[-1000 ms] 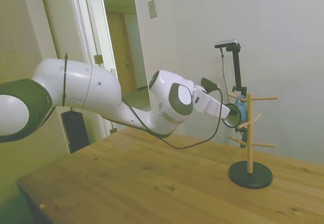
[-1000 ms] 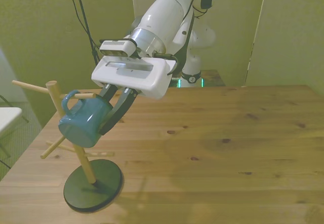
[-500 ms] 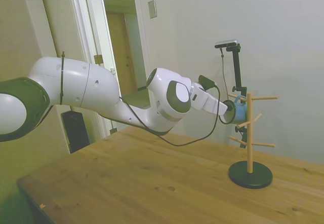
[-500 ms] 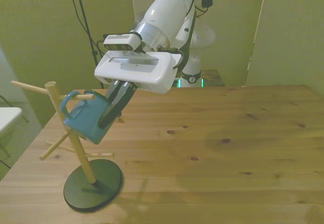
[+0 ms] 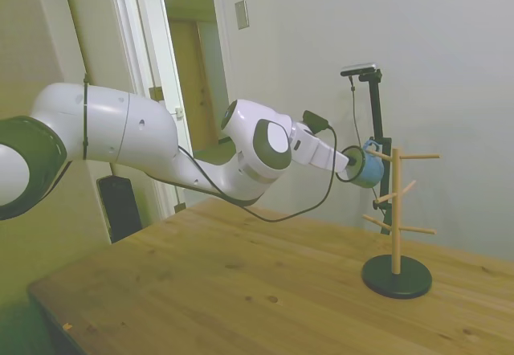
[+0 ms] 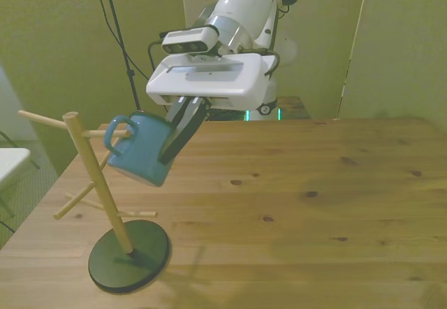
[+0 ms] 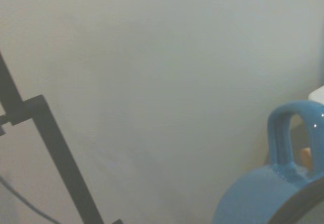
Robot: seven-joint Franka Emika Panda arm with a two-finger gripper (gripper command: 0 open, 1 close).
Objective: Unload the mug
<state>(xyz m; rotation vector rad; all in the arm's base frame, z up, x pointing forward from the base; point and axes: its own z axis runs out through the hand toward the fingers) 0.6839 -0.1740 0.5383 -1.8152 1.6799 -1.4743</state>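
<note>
Lab-like room: robot arm [image 5: 144, 142], bare walls [image 5: 450, 50], doorway [image 5: 193, 74]

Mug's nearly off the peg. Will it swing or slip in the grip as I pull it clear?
The mug looks rigid and small, so probably light. The gripper pinches only its wall near the rim, so it may pivot if the handle snags the peg. Its glossy surface in the wrist view suggests some slip.

**Colours in the scene**

The mug [image 6: 143, 156] is light blue with a blue handle. The pincer [image 6: 183, 135] has dark fingers under a white body. The mug tree [image 6: 105, 197] is pale wood on a black round base; the tabletop [image 6: 314, 211] is knotted honey-brown wood.
</note>
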